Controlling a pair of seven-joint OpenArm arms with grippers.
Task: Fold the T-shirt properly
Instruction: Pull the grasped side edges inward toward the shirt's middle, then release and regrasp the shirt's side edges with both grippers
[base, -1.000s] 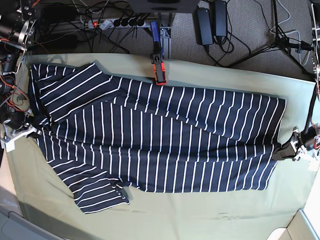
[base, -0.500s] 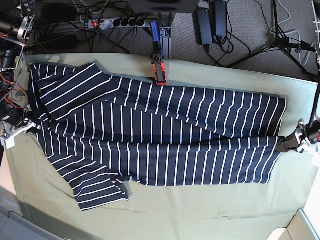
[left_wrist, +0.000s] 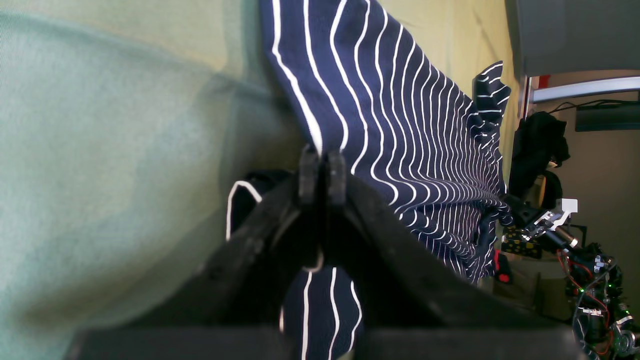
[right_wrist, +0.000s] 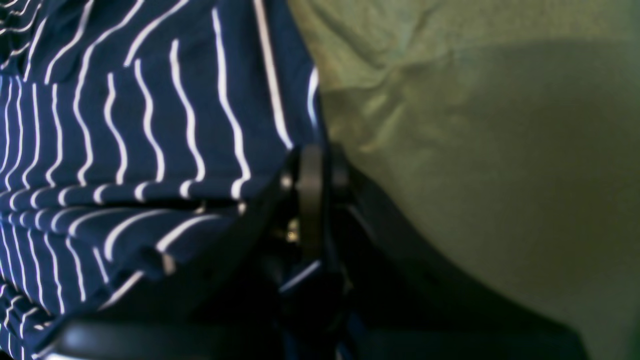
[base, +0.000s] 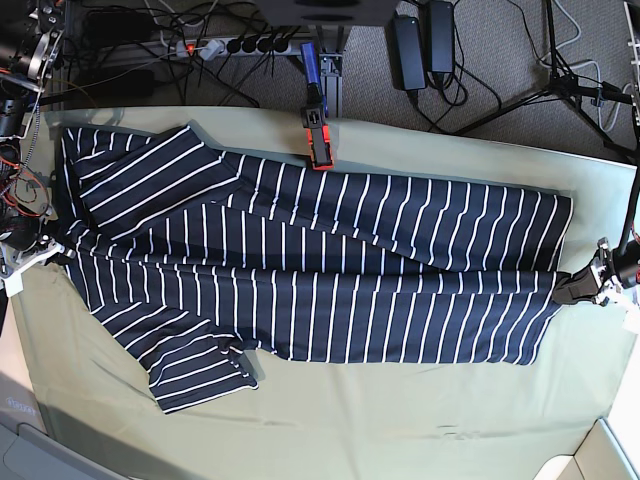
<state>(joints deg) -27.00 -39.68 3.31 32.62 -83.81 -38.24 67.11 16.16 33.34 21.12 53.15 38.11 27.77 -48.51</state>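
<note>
The navy T-shirt (base: 320, 270) with thin white stripes lies stretched lengthwise across the pale green tablecloth (base: 400, 430). Its middle is lifted between my grippers. My left gripper (base: 572, 285) at the base view's right edge is shut on the T-shirt's hem; the left wrist view shows the striped cloth (left_wrist: 400, 125) pinched between the black fingertips (left_wrist: 309, 170). My right gripper (base: 55, 250) at the left edge is shut on the shoulder end; in the right wrist view the cloth (right_wrist: 150, 125) runs into the closed fingers (right_wrist: 310, 175). One sleeve (base: 200, 375) hangs at the front left.
A red and black clamp (base: 318, 140) sits at the table's far edge, just above the shirt. Cables, a power strip and tripod legs lie on the floor beyond. A white bin corner (base: 610, 450) shows at the front right.
Both grippers have carried the shirt's near edge slightly toward the far side. The front fold line and the front-left sleeve have slid up the table with it.
</note>
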